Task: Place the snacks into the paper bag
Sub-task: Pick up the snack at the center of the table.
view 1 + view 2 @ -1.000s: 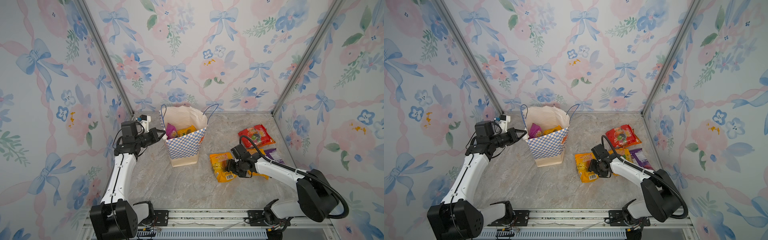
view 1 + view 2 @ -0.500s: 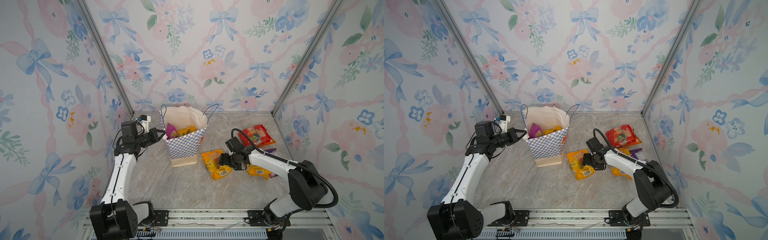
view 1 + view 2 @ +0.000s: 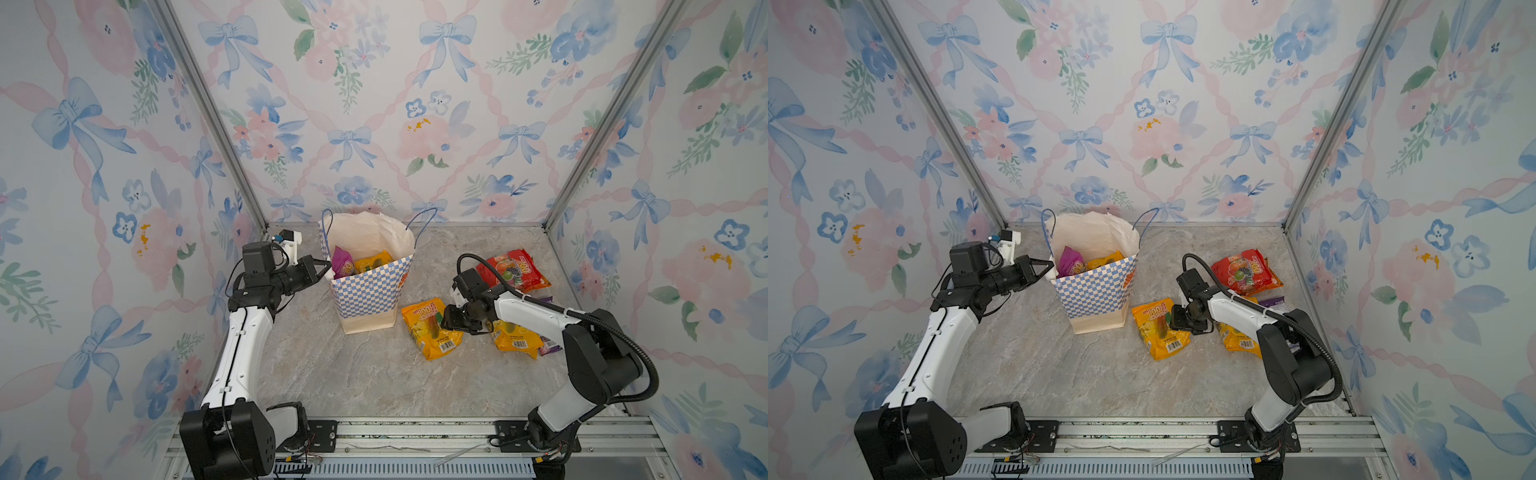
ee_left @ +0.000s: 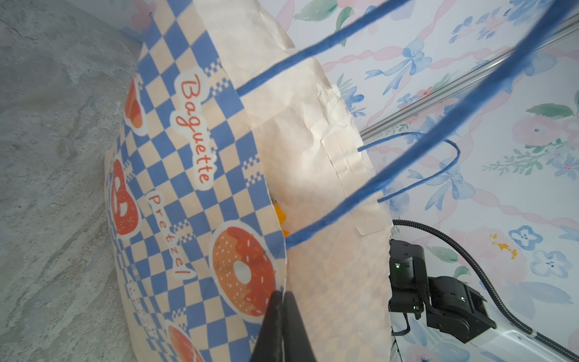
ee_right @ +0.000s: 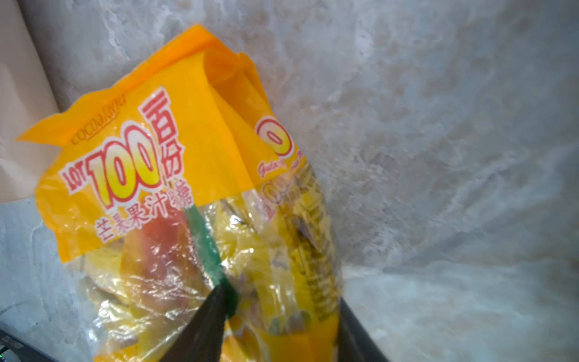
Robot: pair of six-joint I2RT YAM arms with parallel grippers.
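The checkered paper bag (image 3: 365, 291) (image 3: 1096, 291) (image 4: 188, 188) stands upright at the back middle, with a purple snack (image 3: 343, 262) and a yellow snack (image 3: 374, 262) inside. My left gripper (image 3: 328, 270) (image 3: 1050, 266) (image 4: 283, 296) is shut on the bag's left rim. A yellow "100" pouch (image 3: 430, 332) (image 3: 1158, 332) (image 5: 175, 175) lies on the table right of the bag's base. My right gripper (image 3: 446, 322) (image 3: 1173, 318) (image 5: 282, 301) is closing on a bunched fold at its right edge.
A red pouch (image 3: 513, 270) (image 3: 1246, 272) lies at the back right. Another yellow pouch (image 3: 515, 338) (image 3: 1239, 338) sits under my right forearm, with a purple packet (image 3: 548, 345) (image 3: 1273, 300) beside it. Enclosure walls close in on three sides; a metal rail (image 3: 415, 432) runs along the front.
My right gripper slid left toward the bag, shifting the yellow pouch a little, and its jaws widened, then narrowed onto the pouch's edge. The left arm and bag have not moved.
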